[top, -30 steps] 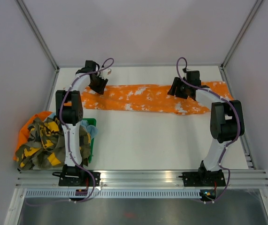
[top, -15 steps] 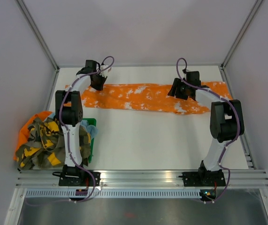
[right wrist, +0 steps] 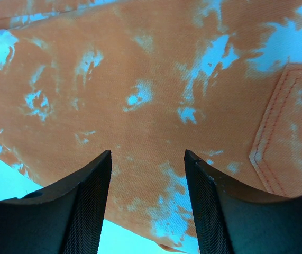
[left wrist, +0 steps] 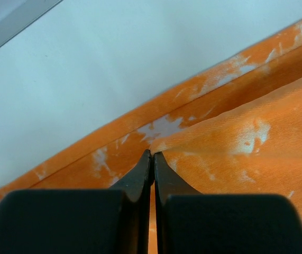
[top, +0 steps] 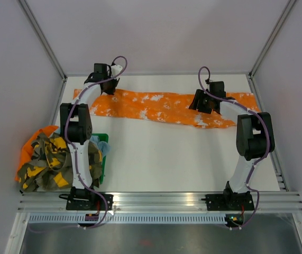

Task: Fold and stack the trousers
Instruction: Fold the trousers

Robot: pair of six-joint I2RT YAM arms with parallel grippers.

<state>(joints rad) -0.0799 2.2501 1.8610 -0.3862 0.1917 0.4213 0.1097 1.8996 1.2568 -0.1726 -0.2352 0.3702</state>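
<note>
Two sets of jaws: we see one pair pressed together and the other spread, both at the same garment.
Left jaws: pressed together, their tips pinching the edge of the upper layer of the orange trousers (left wrist: 235,153). A lower layer with a long seamed strip runs slantwise just past the tips.
Right jaws: spread wide with nothing between them, held low over the cloth. We cannot tell whether the tips touch it.
Pocket (right wrist: 293,132): a stitched patch pocket lies just to the right of the right-hand finger.
Orange trousers: in the top view we find them stretched long and flat across the far part of the tabletop (top: 182,153). They are blotched with white and run from the far left corner to the right edge.
Left arm (top: 79,119): reaches out to the far left corner, over the left end of the trousers.
Right arm (top: 251,137): bends inward, its wrist over the trousers to the right of their middle.
Heap of clothes (top: 45,159): camouflage and orange garments are piled at the left edge, well apart from the trousers.
Green bin (top: 102,165): we see its side beside the heap, with a pale blue cloth (top: 104,145) at its far end.
</note>
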